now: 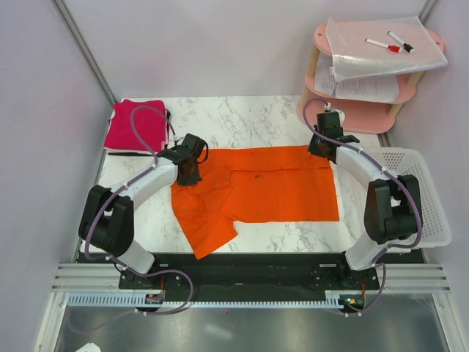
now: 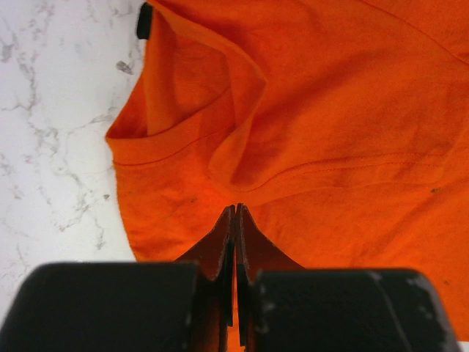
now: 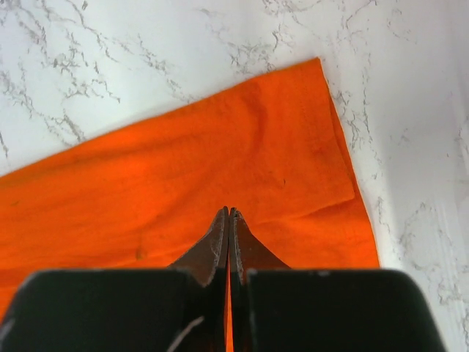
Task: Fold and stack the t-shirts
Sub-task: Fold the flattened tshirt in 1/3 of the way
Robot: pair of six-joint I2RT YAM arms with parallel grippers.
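Nearest to my wrist cameras are my own fingers. My left pincer [image 2: 234, 220] has its two dark tips pressed together, with a sliver of orange cloth showing in the seam between them. It is hovering empty over the orange t-shirt [image 1: 271, 192] just short of the neckline, where the collar band curls up into a loose fold. My right pincer [image 3: 229, 220] is pressed together the same way, also with orange in the seam. It hovers empty over the shirt near its far right corner, where a top layer of cloth stops short of the layer underneath.

From above, the shirt lies across the middle of the marble desk [image 1: 242, 114], collar end toward my left arm and hem toward my right. One sleeve trails out toward the near left edge. Both my arms reach in from their sides to the shirt's far edge.

At the desk's far left corner sits a pink t-shirt [image 1: 135, 126], folded into a neat square, well apart from the orange one. A white basket [image 1: 429, 209] stands at the right edge beside my right arm. Beyond it a pink shelf [image 1: 366, 114] holds papers [image 1: 381, 55] with two markers [image 1: 392, 42] lying on top.
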